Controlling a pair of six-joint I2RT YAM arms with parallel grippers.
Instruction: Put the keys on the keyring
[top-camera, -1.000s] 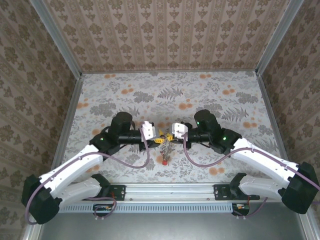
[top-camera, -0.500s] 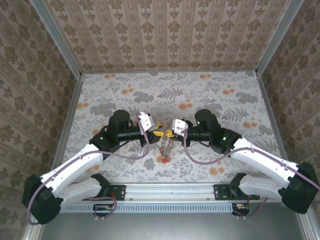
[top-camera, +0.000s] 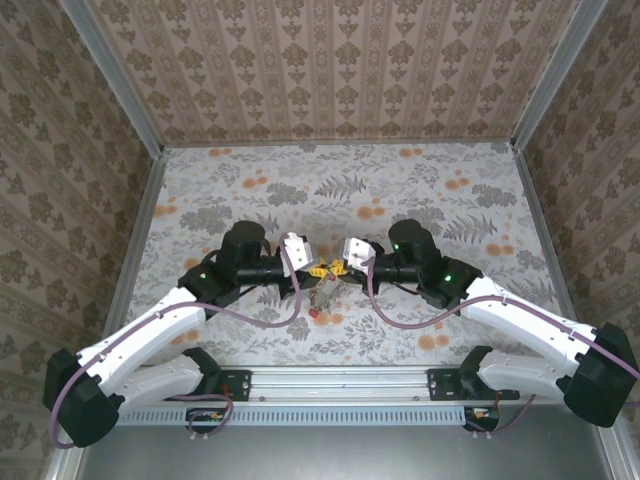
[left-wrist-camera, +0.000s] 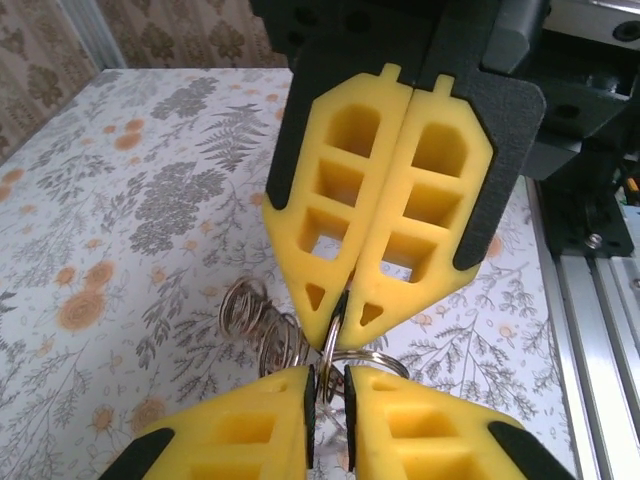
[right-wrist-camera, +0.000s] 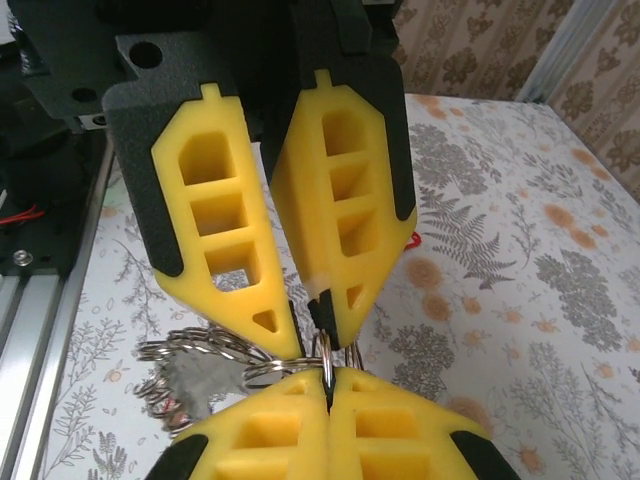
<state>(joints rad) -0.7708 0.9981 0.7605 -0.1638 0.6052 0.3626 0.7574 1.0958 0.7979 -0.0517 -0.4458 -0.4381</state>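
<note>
Both grippers meet tip to tip above the middle of the table. My right gripper (right-wrist-camera: 328, 375) is shut on a thin silver keyring (right-wrist-camera: 322, 350) that stands on edge. My left gripper (left-wrist-camera: 328, 375) faces it, its pads drawn in to a narrow slit with the same keyring (left-wrist-camera: 331, 345) between them. Further silver rings (left-wrist-camera: 268, 330) hang in a bunch beside the grip. A grey key blade (right-wrist-camera: 195, 382) dangles among them. In the top view a red-headed key (top-camera: 318, 311) hangs below the left gripper (top-camera: 318, 270) and right gripper (top-camera: 337, 267).
The floral tabletop (top-camera: 420, 190) spreads open behind and to both sides of the arms. A metal rail (top-camera: 340, 380) runs along the near edge between the arm bases. Patterned walls close in the back and sides.
The left gripper drew back and up, opened a little, then returned to the ring and narrowed again. The hanging bunch with the red key swung slightly left. The right gripper stayed shut.
</note>
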